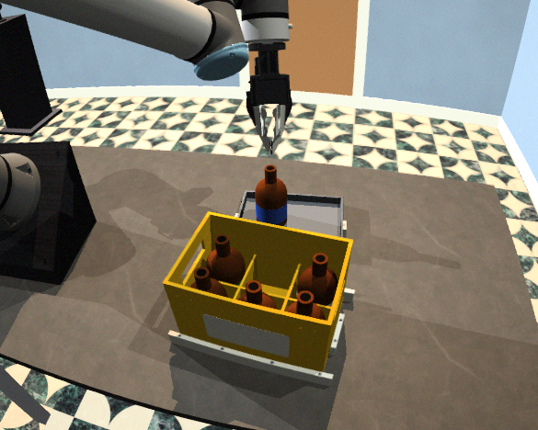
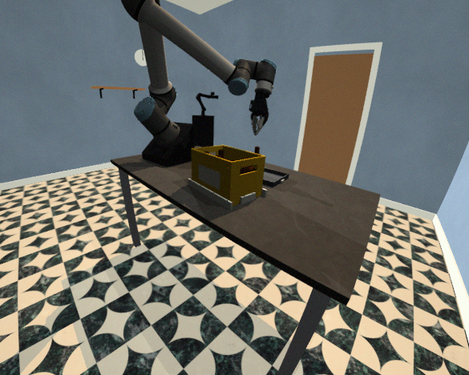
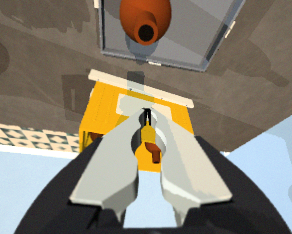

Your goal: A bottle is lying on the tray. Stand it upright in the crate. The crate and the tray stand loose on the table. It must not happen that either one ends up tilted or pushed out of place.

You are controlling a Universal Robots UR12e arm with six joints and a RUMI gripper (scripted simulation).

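Note:
A brown bottle with a blue label (image 1: 270,197) stands upright on the grey tray (image 1: 301,213), at its left side, just behind the yellow crate (image 1: 263,287). My gripper (image 1: 270,147) hangs a little above the bottle's mouth, pointing down, shut and empty. In the wrist view the bottle (image 3: 145,20) shows from above on the tray (image 3: 170,30), ahead of my closed fingertips (image 3: 148,112), with the crate below them. In the exterior view my gripper (image 2: 257,130) is high above the crate (image 2: 227,171) and tray (image 2: 275,176).
The crate holds several upright brown bottles (image 1: 318,273); its back middle compartment is empty. The crate sits on a grey base frame (image 1: 250,356). The robot's black base (image 1: 28,208) stands at the table's left.

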